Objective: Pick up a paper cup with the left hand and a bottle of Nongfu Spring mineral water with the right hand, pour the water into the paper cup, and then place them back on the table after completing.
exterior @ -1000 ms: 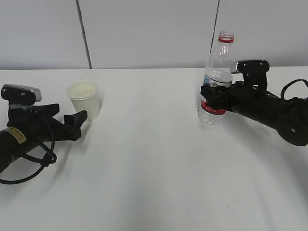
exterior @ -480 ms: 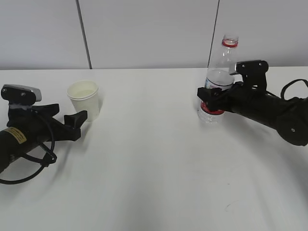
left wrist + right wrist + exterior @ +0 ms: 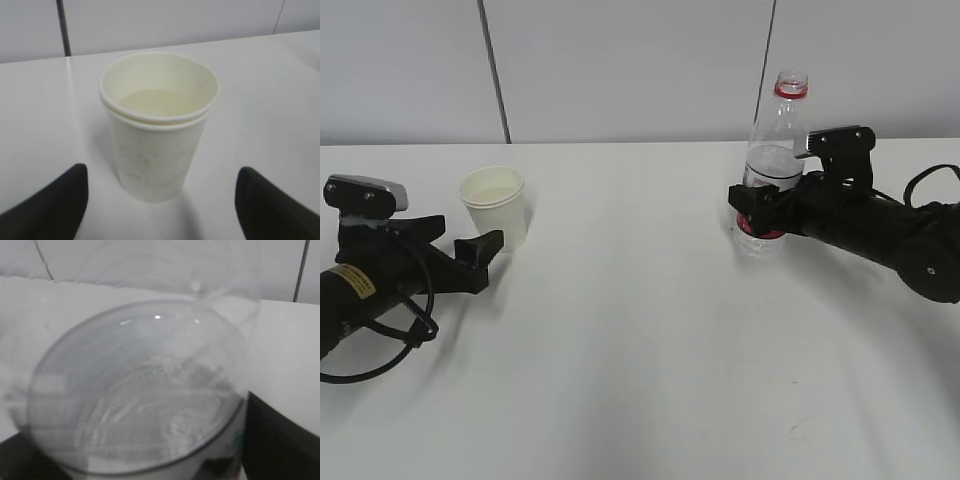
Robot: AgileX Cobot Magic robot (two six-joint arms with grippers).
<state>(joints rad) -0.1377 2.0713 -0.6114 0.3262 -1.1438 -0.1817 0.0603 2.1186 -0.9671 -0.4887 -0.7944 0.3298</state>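
Note:
The white paper cup (image 3: 495,206) stands upright on the white table (image 3: 640,360) at the left, with pale liquid in it (image 3: 160,98). My left hand's gripper (image 3: 460,240) lies low just in front of it. It is open, one finger on each side and apart from the cup (image 3: 157,140). The clear Nongfu Spring bottle (image 3: 776,130), uncapped with a red neck ring and red label, stands upright at the right. My right hand's gripper (image 3: 758,205) is open around its lower body. The bottle (image 3: 140,390) fills the right wrist view, with water (image 3: 150,405) inside.
A plain pale wall with vertical seams (image 3: 495,70) runs behind the table's far edge. The left arm's black cable (image 3: 380,355) loops on the table near the left edge. White tabletop lies between the cup and the bottle.
The right gripper has stayed in place at the bottle. The bottle has gone from a slight tilt to upright, its base at the table. The left arm and cup have not moved.

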